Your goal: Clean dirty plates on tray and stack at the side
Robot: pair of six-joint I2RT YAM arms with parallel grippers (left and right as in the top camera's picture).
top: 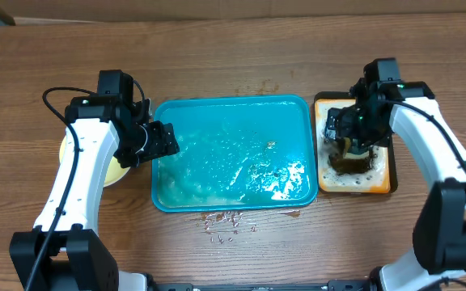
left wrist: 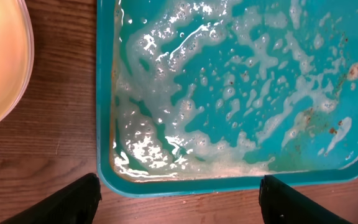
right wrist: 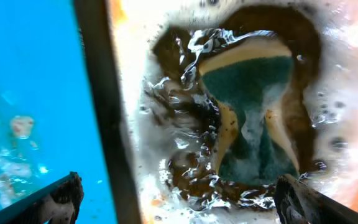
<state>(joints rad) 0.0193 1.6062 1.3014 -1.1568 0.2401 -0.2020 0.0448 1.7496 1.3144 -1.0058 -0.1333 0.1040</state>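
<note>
The right gripper [right wrist: 179, 190] is hovering wide open, empty, sponge [right wrist: 253, 93] just ahead; the left gripper [left wrist: 179, 186] is likewise gaping empty. Lifting straight up looks best.

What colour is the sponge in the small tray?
The sponge is green with a yellow edge; clearest in the right wrist view.

We look down on a wooden table [top: 233, 56], brown with a darker grain running along it, which fills nearly the whole overhead view. Along its far edge we see a paler tan strip [top: 241, 12]; we cannot tell what it is. The light falls evenly from above and throws only soft shadows. On the near wood we find small wet specks [top: 229, 220], and a few brown crumbs [top: 263, 86] lie farther back.
</note>
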